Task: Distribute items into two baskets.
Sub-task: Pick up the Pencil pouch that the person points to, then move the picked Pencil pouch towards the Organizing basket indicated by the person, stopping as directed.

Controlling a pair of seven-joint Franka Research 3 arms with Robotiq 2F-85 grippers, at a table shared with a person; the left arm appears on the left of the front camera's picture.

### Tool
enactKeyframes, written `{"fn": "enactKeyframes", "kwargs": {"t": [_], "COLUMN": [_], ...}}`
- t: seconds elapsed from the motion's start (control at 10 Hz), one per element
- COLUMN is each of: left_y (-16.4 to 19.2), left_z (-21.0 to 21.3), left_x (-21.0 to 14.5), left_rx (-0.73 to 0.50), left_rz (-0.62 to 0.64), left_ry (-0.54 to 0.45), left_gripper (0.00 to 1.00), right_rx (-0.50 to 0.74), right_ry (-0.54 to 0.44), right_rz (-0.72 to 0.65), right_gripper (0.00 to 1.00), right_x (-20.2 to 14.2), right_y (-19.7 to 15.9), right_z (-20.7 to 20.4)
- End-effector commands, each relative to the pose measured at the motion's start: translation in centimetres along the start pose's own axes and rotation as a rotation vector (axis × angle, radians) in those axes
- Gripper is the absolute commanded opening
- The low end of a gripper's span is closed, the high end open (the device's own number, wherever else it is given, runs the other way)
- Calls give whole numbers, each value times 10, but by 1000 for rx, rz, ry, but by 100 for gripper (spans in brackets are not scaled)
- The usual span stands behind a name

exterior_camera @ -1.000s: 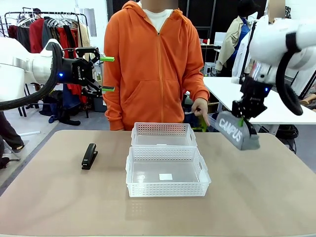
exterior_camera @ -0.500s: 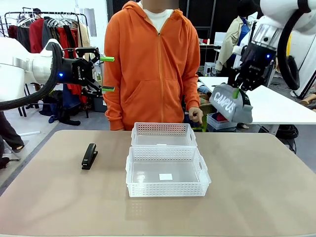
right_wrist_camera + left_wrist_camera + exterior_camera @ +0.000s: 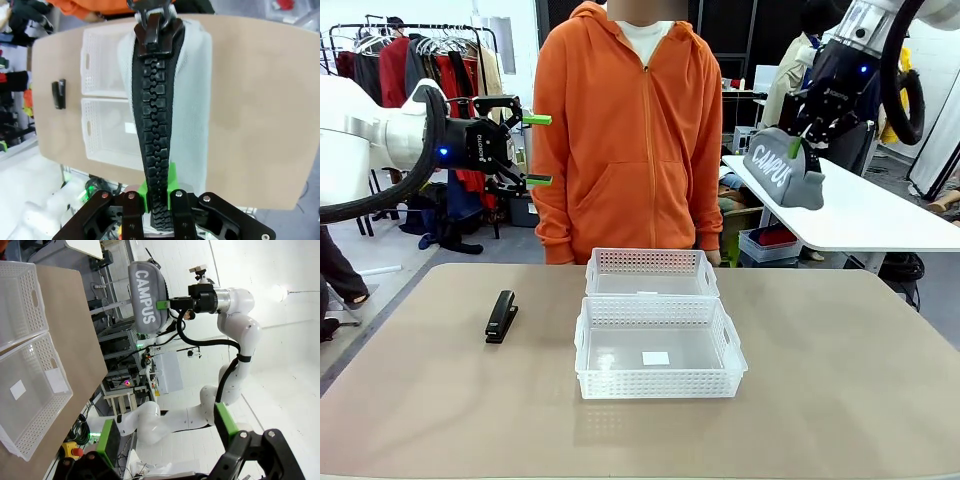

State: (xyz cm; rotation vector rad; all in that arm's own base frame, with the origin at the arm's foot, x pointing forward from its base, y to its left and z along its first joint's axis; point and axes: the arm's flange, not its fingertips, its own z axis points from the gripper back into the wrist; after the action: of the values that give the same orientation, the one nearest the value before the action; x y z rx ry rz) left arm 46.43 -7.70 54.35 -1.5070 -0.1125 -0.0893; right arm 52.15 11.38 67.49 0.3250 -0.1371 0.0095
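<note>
Holding "CAMPUS" pencil case (image 3: 782,168) aloft w/ right gripper (image 3: 798,148); left gripper (image 3: 540,150) spread wide.

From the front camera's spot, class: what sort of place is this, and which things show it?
Probably a robotics lab or workshop: a white robot arm at a tan table, a white worktable behind, and a clothes rack of hanging garments.

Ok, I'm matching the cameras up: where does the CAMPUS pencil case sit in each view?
Front view: pencil case upper right, high in the right gripper.
Left wrist view: top centre, lettering sideways, beyond the table edge.
Right wrist view: centre, zip toward the camera, rising from that gripper.
Shared landmark: the two baskets on the table.
</note>
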Motion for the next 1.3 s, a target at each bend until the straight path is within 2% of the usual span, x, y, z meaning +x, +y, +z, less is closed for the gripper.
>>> {"fn": "enactKeyframes", "kwargs": {"t": [0.0,0.2,1.2], "left_y": [-1,-1,-1], "left_z": [1,1,1], "left_x": [-1,-1,-1], "left_rx": [-1,-1,-1], "left_rz": [-3,-3,-3], "left_ry": [-1,-1,-1], "left_gripper": [100,100,100], "right_rx": [-30,-4,-4], "right_ry": [-6,-9,-9], "right_rz": [-45,-7,-7], "right_gripper": [0,0,0], "right_x": [7,2,2], "right_y": [-1,-2,-2], "right_z": [14,7,7]}}
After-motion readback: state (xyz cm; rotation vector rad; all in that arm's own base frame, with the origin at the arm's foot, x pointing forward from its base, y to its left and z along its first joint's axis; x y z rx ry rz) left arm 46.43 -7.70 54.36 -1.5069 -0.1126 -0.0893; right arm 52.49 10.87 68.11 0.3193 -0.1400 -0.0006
